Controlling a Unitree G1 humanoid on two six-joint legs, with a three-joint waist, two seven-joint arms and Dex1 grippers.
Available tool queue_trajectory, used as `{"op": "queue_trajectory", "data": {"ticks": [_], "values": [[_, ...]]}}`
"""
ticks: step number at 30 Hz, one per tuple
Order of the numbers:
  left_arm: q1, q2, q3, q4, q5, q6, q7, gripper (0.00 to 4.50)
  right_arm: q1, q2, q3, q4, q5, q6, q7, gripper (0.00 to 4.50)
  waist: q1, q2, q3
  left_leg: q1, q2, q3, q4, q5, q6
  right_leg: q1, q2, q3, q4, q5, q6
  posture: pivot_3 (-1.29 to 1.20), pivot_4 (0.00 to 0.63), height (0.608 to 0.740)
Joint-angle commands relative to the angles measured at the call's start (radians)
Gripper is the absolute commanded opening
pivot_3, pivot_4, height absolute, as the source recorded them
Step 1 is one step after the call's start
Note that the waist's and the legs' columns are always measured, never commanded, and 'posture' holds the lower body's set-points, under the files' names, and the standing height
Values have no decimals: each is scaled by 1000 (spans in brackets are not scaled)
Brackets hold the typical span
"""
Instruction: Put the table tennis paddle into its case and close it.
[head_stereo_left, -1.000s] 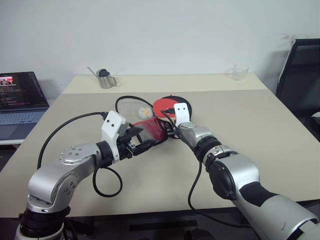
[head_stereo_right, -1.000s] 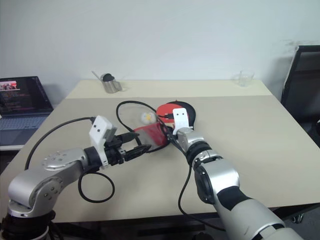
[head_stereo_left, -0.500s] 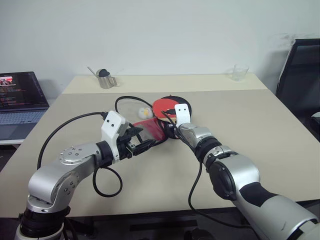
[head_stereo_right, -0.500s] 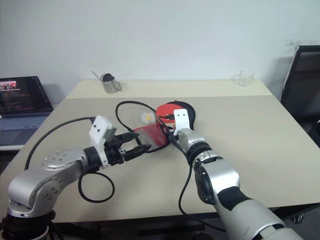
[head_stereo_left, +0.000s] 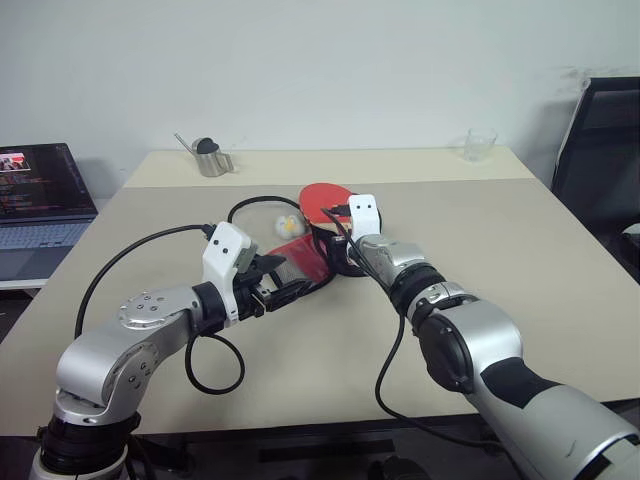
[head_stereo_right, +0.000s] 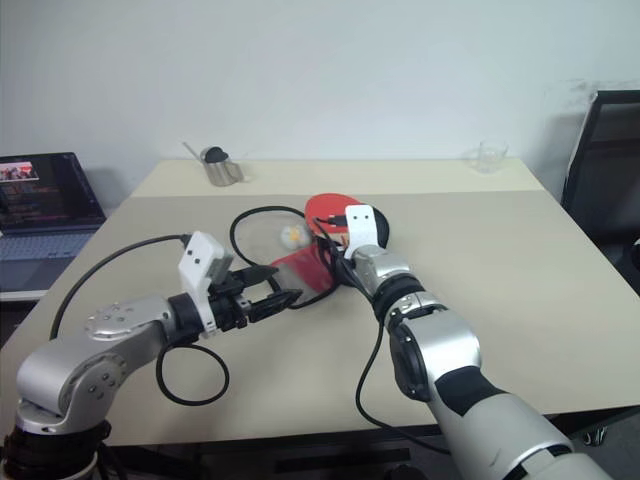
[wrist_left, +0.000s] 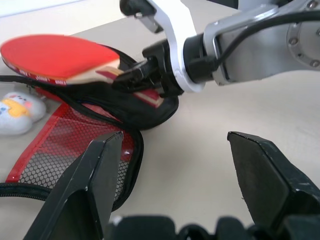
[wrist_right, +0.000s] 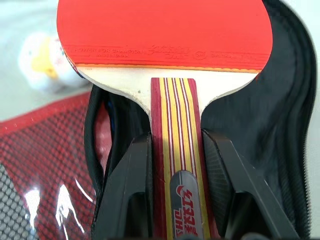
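Right wrist view shows the right gripper clamped on the table tennis paddle by its handle, blade pointing straight ahead over the open case, while the left gripper gapes empty nearby.

Red paddle lifted above open case, handle between fingers.

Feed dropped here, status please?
Right gripper shut on paddle handle, blade over open case. Left gripper open, empty, beside case. Plush keychain clear.
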Motion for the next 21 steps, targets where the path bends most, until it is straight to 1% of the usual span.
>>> {"op": "queue_trajectory", "data": {"ticks": [1, 10, 21], "values": [[-17, 6, 14, -18, 2, -20, -2, 3660, -32, -14, -5, -41, -2, -31, -31, 1056, 0, 0, 0, 0, 0, 0, 0, 0, 0, 0, 0, 0, 0, 0, 0, 0, 150, 740], [-14, 7, 17, -26, -1, -14, 1, 3660, -12, -10, 1, -31, -7, -28, -62, 1056, 0, 0, 0, 0, 0, 0, 0, 0, 0, 0, 0, 0, 0, 0, 0, 0, 150, 740], [-18, 10, 19, -48, -10, -4, 7, 3660, 34, 1, 14, -22, -27, -31, -62, 1056, 0, 0, 0, 0, 0, 0, 0, 0, 0, 0, 0, 0, 0, 0, 0, 0, 150, 740]]}}
